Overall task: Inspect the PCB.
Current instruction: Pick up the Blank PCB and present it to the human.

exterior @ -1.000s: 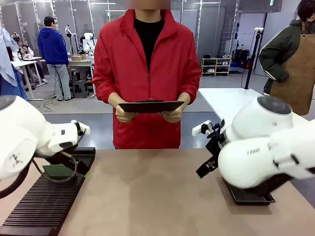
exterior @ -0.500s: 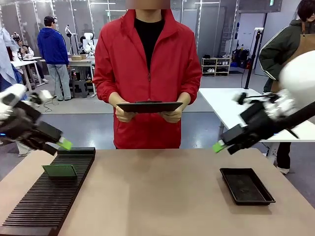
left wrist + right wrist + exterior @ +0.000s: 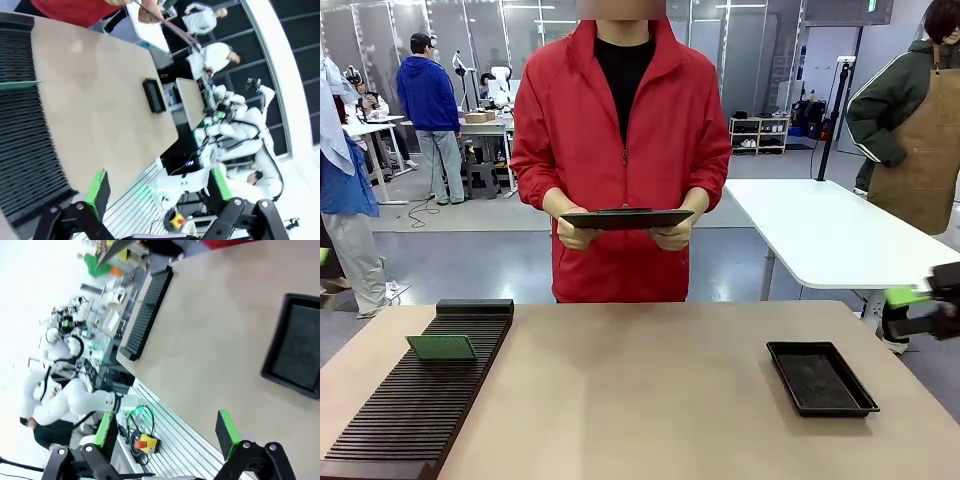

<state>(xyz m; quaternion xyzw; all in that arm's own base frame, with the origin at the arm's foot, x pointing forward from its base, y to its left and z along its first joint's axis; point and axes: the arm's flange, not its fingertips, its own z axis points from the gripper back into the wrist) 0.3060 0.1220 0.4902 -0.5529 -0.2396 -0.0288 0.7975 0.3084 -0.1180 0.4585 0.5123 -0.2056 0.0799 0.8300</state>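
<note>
Table (image 3: pixel 640 400): tan top, smooth, matt, laminate in look. Rack (image 3: pixel 400 420) at 8 o'clock on it: black, closely ribbed, matt plastic. PCB (image 3: pixel 441 347) on the rack: green, finely speckled face, dull. Tray (image 3: pixel 820 380) at 4 o'clock: black plastic, faint sheen on rim, floor faintly mottled. Person's jacket (image 3: pixel 660 130) at 12 o'clock: red cloth, smooth, slight sheen. Side table (image 3: pixel 820 220) at 2 o'clock: white, smooth, satin

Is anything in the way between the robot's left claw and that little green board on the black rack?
Nothing visible is. The left gripper, open, hangs out beyond the table's edge. The PCB stands on edge in the slotted rack, with bare rack slots between them.
</note>
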